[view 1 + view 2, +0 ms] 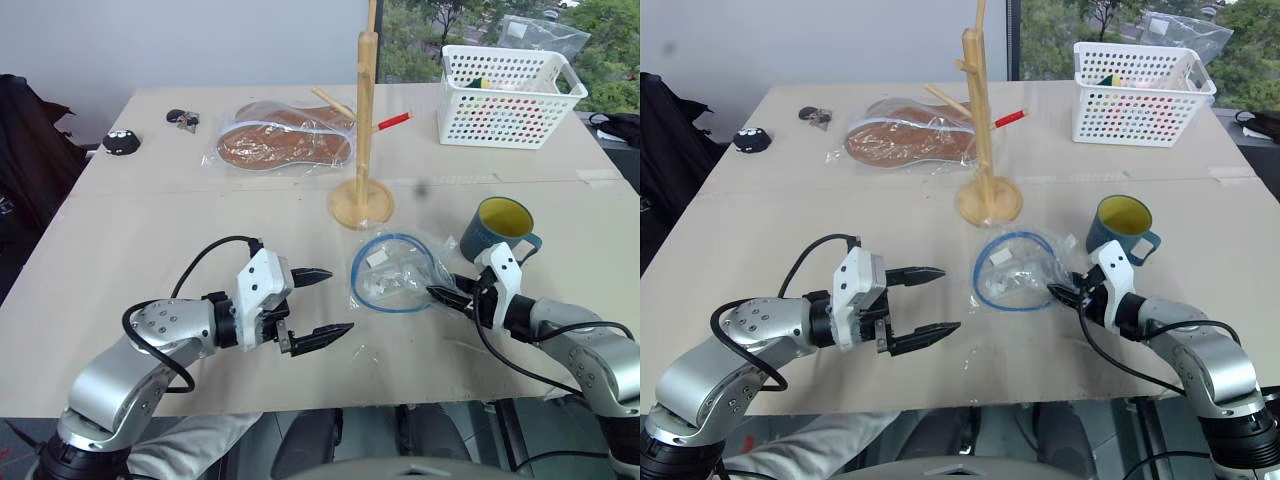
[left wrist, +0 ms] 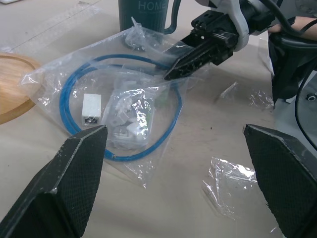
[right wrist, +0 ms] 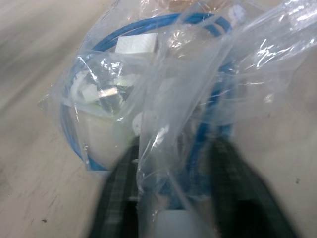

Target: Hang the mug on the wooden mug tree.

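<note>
Just beyond right gripper (image 1: pixel 446 296): mug (image 1: pixel 499 227)

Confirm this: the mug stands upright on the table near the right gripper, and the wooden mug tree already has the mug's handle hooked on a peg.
Not quite. The mug does stand upright on the table, just beyond the right gripper, but nothing hangs on the wooden mug tree; its pegs are bare. The left eye view shows both.

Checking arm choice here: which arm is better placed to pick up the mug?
Right. The right gripper is beside the mug, though closed on the clear bag, which it must drop first. The left gripper, jaws open, is farther away across the bag.
</note>
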`<state>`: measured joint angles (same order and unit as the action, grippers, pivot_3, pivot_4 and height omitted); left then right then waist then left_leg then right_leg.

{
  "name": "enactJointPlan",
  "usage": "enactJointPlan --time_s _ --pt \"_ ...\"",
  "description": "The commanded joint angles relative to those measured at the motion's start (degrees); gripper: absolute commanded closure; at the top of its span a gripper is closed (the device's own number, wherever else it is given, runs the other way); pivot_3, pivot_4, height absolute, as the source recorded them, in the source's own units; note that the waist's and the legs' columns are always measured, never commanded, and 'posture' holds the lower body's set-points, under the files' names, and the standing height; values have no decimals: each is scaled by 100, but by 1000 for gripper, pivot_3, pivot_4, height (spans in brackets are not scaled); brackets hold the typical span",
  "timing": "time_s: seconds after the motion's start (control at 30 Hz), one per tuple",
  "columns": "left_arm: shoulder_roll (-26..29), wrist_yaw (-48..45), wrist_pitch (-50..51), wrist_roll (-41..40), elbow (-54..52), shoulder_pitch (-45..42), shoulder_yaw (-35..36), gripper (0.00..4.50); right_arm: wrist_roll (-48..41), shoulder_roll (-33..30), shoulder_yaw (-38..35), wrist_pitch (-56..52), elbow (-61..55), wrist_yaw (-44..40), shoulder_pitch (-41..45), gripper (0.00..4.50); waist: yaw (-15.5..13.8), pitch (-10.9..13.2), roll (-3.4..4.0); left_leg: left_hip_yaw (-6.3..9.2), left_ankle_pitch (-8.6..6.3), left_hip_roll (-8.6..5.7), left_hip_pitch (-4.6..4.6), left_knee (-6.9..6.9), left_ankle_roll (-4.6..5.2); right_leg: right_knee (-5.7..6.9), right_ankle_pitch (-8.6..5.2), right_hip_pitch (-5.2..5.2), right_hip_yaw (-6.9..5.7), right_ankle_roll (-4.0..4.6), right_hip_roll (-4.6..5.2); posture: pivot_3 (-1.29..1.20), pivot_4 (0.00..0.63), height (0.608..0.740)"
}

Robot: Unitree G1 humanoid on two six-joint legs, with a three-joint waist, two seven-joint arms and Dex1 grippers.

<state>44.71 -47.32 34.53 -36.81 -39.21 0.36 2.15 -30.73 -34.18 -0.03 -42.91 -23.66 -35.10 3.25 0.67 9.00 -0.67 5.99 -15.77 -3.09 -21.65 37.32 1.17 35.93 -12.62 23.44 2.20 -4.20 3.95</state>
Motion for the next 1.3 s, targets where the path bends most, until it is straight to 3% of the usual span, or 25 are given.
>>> enactJointPlan --time_s 0.03,0.33,0.5,0.87,1.1,1.3 --pt "64 -7 -70 -20 -166 15 159 0 78 -84 179 -183 59 -57 -139 4453 2 -4 -7 0 0 1 1 0 0 0 1 -1 0 2 -2 0 150 740" --pt "-73 46 -91 -228 -167 -116 266 0 -248 -96 -101 132 -200 -503 28 4453 4 -5 -8 0 1 4 0 1 -2 1 3 0 -1 4 -6 0 150 740" --pt "-166 36 -73 -388 -104 -285 308 0 -1484 -27 -774 -296 -531 -705 393 4453 2 1 -3 0 2 4 -6 3 -2 1 3 5 0 4 -5 0 150 740" --pt "-507 209 -11 -1125 -73 -787 519 0 -3800 -171 -1927 -870 -608 78 1666 4453 -5 2 -3 2 3 2 -11 6 -5 2 4 6 -4 4 -3 0 150 740" --pt "-890 599 92 -1335 -27 -1302 249 0 -5420 -1297 -2853 -1104 -103 605 2394 4453 -35 8 -3 2 2 -1 -16 8 -1 1 4 7 -7 4 -1 0 150 740" --pt "-1606 810 77 -1058 312 -2062 -549 0 -4908 -2521 -3617 -980 1053 690 2741 4453 -79 9 -5 -14 3 -7 -23 18 0 1 7 6 -4 0 0 0 150 740"
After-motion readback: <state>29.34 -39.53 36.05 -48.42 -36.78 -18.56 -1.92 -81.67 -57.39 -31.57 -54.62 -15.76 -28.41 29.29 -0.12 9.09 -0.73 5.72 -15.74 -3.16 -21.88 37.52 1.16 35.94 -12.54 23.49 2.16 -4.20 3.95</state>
